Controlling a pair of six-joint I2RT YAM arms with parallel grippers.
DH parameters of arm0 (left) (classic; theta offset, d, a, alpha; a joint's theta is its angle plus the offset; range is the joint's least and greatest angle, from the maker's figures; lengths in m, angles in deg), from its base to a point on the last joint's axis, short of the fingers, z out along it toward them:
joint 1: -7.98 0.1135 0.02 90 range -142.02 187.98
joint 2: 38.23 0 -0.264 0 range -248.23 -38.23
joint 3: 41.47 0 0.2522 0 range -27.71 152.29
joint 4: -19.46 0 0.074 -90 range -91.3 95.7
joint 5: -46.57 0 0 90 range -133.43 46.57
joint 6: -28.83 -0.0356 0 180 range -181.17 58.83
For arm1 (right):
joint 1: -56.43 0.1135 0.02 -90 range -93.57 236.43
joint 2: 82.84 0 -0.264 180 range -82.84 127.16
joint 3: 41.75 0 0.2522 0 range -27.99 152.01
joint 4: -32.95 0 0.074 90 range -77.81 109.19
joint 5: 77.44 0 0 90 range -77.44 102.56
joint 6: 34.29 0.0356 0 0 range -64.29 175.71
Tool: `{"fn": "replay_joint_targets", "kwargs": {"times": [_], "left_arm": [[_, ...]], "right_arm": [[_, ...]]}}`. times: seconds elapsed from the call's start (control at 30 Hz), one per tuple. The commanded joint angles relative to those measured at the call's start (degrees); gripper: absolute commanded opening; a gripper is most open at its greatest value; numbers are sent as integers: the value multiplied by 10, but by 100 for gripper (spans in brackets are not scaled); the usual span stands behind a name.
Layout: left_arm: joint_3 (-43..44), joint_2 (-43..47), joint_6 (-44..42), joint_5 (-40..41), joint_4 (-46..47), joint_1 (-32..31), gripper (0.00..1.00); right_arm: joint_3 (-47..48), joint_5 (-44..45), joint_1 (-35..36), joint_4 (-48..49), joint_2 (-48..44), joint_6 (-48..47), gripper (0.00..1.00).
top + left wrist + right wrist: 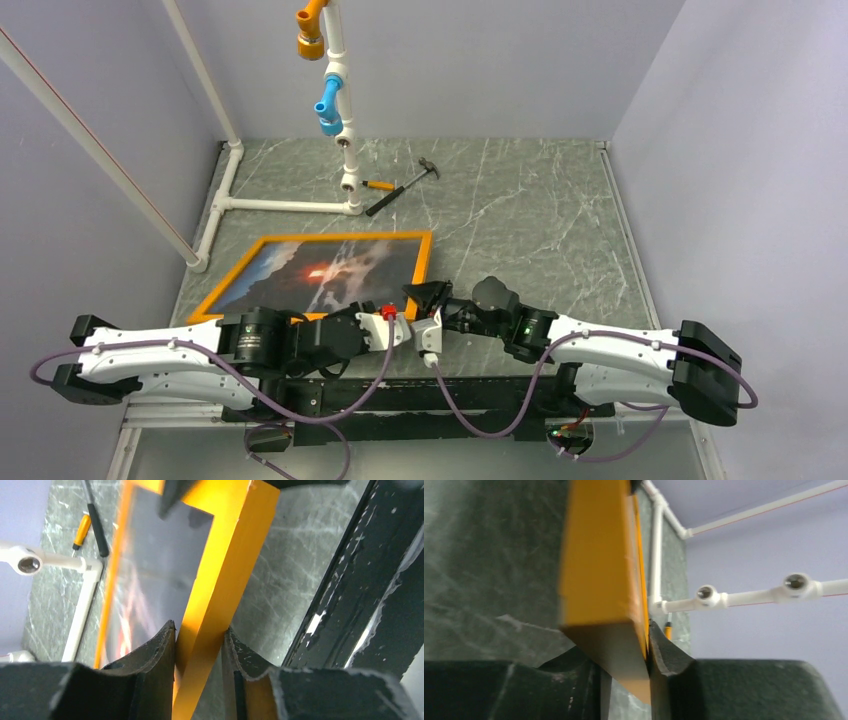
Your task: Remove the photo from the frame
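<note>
The orange frame is held up above the table left of centre, with the dark photo and its orange-red glow still inside it. My left gripper is shut on the frame's near-right part. In the left wrist view both fingers press the orange rail, with the photo beside it. My right gripper is shut on the frame's right corner. In the right wrist view the gripper clamps the orange corner.
A white pipe structure with blue and orange fittings stands behind the frame. A hammer and an orange-handled screwdriver lie at the back centre. Grey walls close the left, back and right sides.
</note>
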Motion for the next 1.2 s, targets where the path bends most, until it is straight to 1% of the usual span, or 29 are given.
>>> {"fn": "replay_joint_targets", "kwargs": {"times": [0.0, 0.07, 0.13, 0.27, 0.33, 0.4, 0.53, 0.63, 0.7, 0.73, 0.8, 0.9, 0.97, 1.03, 1.17], "left_arm": [[4, 14, 68, -62, 95, -4, 15], [-3, 25, 69, -61, 104, -4, 37], [-4, 35, 68, -66, 108, -1, 54], [30, 52, 60, -67, 107, 1, 77], [60, 58, 52, -66, 101, 1, 83], [94, 61, 48, -58, 94, 1, 90], [157, 72, 51, -15, 83, 2, 93], [186, 87, 60, 51, 73, 1, 94], [198, 98, 74, 120, 61, 1, 94], [200, 106, 73, 137, 57, 1, 94], [201, 123, 71, 152, 55, 2, 94], [200, 149, 88, 178, 48, 2, 94], [200, 162, 118, 212, 25, 2, 94], [200, 168, 144, 230, -3, 1, 94], [197, 177, 183, 227, -31, 1, 94]], "right_arm": [[-6, -23, 3, 75, -1, 58, 21], [-12, -21, 3, 72, -2, 63, 17], [-17, -19, 3, 76, -6, 70, 13], [-22, -23, 3, 71, -19, 96, 5], [-25, -25, 4, 66, -24, 111, 0], [-23, -29, 2, 45, -31, 129, 0], [-13, -28, 1, -16, -49, 191, 0], [-4, -18, -2, -42, -64, 260, 0], [-3, -22, -5, -54, -76, 299, 0], [-4, -25, -6, -60, -82, 316, 0], [1, -22, -8, -68, -87, 357, 0], [29, -26, -15, -112, -82, 409, 0], [56, -48, -28, -153, -71, 435, 0], [75, -76, -47, -171, -58, 461, 0], [95, -156, -105, -174, -39, 515, 0]]}}
